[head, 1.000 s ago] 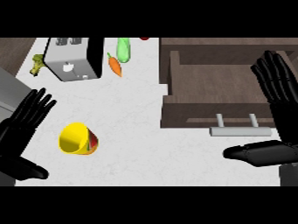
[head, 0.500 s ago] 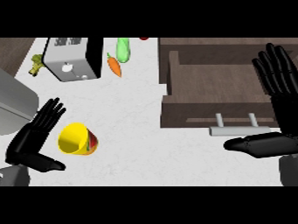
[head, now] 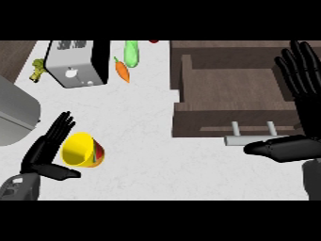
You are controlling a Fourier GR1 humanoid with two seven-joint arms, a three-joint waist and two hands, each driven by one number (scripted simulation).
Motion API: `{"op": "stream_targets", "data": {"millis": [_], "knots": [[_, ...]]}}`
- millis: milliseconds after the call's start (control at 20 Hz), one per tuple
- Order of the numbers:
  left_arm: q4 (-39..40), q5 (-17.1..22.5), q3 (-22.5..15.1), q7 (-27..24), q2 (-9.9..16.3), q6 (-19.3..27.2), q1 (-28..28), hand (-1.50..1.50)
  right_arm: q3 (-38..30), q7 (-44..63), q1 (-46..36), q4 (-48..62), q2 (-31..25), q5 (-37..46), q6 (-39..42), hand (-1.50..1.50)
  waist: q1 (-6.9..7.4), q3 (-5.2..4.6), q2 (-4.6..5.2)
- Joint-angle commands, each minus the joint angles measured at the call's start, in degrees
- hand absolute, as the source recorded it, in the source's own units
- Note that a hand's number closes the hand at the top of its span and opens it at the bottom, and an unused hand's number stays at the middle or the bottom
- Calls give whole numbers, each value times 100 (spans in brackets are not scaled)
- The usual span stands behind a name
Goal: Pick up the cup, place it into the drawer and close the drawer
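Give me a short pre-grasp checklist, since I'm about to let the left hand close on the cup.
1. Left hand open, fingers straight: ok.
2. Left hand beside the yellow cup, at its left: ok.
3. Fingers curled round the cup: not ok, no hold yet.
4. Cup upright: not ok, it lies tipped.
5. Drawer open to receive: ok.
6. Right hand open, over the drawer's right side, away from the cup: ok.

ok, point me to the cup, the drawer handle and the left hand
cup (head: 79,149), head view, on its yellow inner wall
drawer handle (head: 250,140), head view, on the grey bar
left hand (head: 43,153), head view, on the palm
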Motion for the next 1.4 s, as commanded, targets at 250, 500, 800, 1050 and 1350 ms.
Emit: {"op": "stream_targets", "data": {"millis": [250, 500, 800, 1050, 1350], "knots": [[1624, -405, -43, -1452, -104, 141, -683, -150, 69, 217, -239, 7, -22, 2, 9, -150, -63, -12, 28], [1837, -427, -42, -1824, 32, 0, -704, -150, -119, 110, -47, -41, -119, -225, 184, -150, -124, -21, 52], [1970, -522, -122, -2051, 37, -46, -795, -150, -261, 355, -279, 4, -265, -339, 192, -150, -125, -23, 56], [2095, -538, -126, -2151, -203, 103, -896, -150, -197, 232, -92, -77, -152, -309, 173, -150, -146, -21, 51], [2112, -417, -151, -1850, -490, -537, -1133, -150, -203, 180, -330, 195, -227, -218, 196, -150, -128, -24, 62]]}}
